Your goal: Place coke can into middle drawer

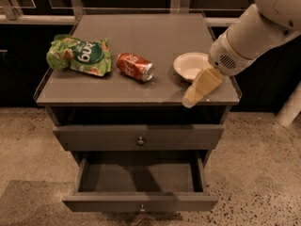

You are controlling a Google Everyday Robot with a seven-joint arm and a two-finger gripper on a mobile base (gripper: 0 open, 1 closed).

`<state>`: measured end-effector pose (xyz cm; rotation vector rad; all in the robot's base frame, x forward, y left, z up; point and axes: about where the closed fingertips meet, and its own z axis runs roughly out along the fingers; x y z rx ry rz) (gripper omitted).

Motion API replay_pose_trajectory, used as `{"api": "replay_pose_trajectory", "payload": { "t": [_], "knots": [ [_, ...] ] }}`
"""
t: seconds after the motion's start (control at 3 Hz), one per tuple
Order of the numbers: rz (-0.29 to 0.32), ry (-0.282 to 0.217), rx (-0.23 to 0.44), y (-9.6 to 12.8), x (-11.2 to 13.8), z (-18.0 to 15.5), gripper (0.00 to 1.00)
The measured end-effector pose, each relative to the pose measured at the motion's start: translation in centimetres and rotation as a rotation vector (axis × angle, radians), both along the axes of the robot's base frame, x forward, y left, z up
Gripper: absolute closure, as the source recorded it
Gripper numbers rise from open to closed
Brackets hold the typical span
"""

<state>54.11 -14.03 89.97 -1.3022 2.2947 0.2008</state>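
Observation:
The coke can (pixel 135 66) lies on its side on the grey cabinet top (pixel 141 36), left of centre, red with white lettering and a silver end. My gripper (pixel 190 99) hangs over the front right edge of the top, well to the right of the can, its cream fingers open and empty. The middle drawer (pixel 103 203) is pulled open below; its inside shows nothing in it. The drawer above it (pixel 94 138) is closed.
A green crisp bag (pixel 80 55) lies on the left of the cabinet top. A white bowl (pixel 188 65) sits at the right, just behind the gripper. My white arm (pixel 254 32) reaches in from the upper right. Speckled floor surrounds the cabinet.

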Motion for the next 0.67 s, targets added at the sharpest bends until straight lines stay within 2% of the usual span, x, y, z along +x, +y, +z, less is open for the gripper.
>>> {"api": "replay_pose_trajectory", "payload": {
  "t": [0.33,0.67],
  "knots": [
    [-0.081,-0.134,0.14,0.1,4.6,1.8,0.0],
    [-0.061,-0.253,0.244,1.8,9.3,4.4,0.0]
  ]
}}
